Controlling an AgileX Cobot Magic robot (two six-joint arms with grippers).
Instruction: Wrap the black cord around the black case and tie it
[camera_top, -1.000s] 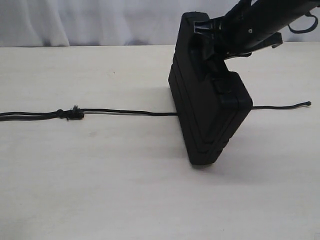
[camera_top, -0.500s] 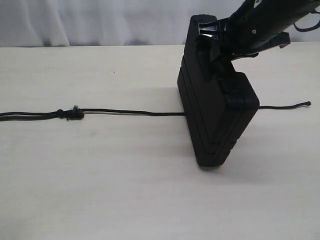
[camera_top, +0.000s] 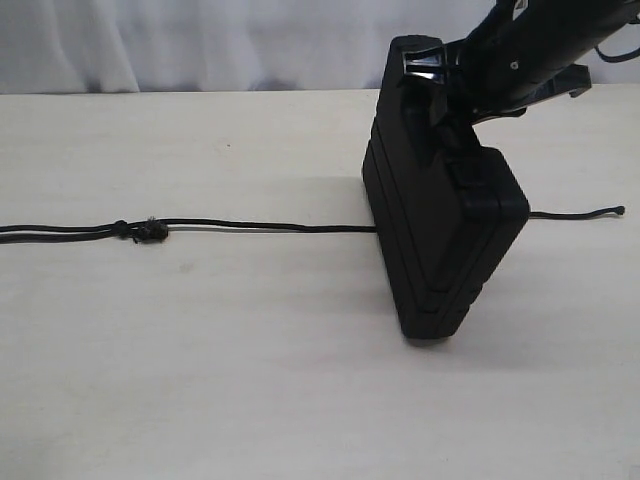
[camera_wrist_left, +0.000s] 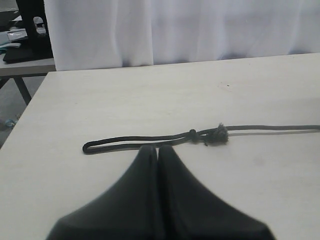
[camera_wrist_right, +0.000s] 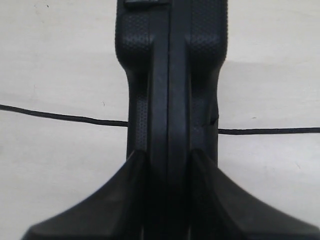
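The black case (camera_top: 445, 240) stands upright on one narrow edge on the pale table, right of centre. My right gripper (camera_top: 437, 92) comes down from the upper right and is shut on the case's top end; the right wrist view shows its fingers (camera_wrist_right: 136, 165) close together on the case's handle. The black cord (camera_top: 260, 225) lies straight across the table, passes under the case and ends at the right (camera_top: 612, 210). Its frayed knot (camera_top: 150, 230) is at the left. My left gripper (camera_wrist_left: 157, 148) is shut and empty, just short of the cord's folded loop (camera_wrist_left: 115, 143) and knot (camera_wrist_left: 218, 134).
A white curtain (camera_top: 180, 45) hangs behind the table. In the left wrist view the table's side edge (camera_wrist_left: 25, 117) drops to the floor, with another table holding dark objects (camera_wrist_left: 27, 47) beyond it.
My right gripper has carried the upright case a little to the right along the cord. The cord and the left gripper have stayed where they were.
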